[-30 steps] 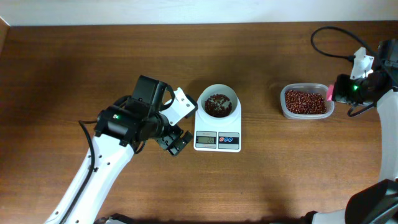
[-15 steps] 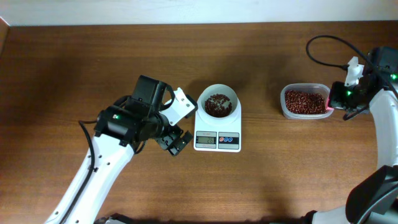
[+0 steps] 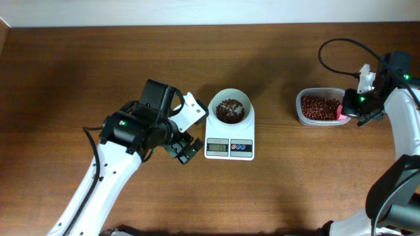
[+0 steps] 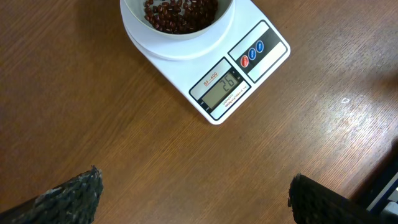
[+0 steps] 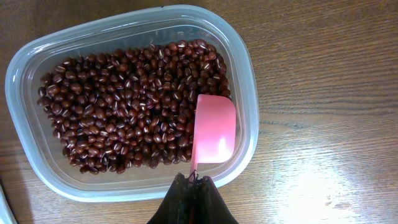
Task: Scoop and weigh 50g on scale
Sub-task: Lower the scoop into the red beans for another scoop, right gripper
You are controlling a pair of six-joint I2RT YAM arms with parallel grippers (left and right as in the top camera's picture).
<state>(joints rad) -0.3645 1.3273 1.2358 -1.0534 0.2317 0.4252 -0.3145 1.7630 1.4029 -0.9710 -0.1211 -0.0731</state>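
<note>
The white scale (image 3: 229, 149) stands mid-table, its display (image 4: 225, 84) showing 26. On it sits a white bowl (image 3: 245, 99) with a small heap of red-brown beans (image 3: 230, 110). My left gripper (image 3: 191, 130) hovers just left of the scale, open and empty, with its fingertips (image 4: 74, 193) far apart over bare wood. My right gripper (image 5: 194, 180) is shut on the thin handle of a pink scoop (image 5: 214, 127). The empty scoop blade lies over the beans (image 5: 124, 106) inside the clear tub (image 5: 245, 68), near its right wall.
The clear tub (image 3: 298, 105) sits right of the scale with a stretch of bare wood between them. A black cable (image 3: 335, 46) loops behind the right arm. The table's back edge meets a white wall.
My right gripper has come down with the pink scoop, lowering it into the tub at its right end. The left arm and the scale have not moved.
</note>
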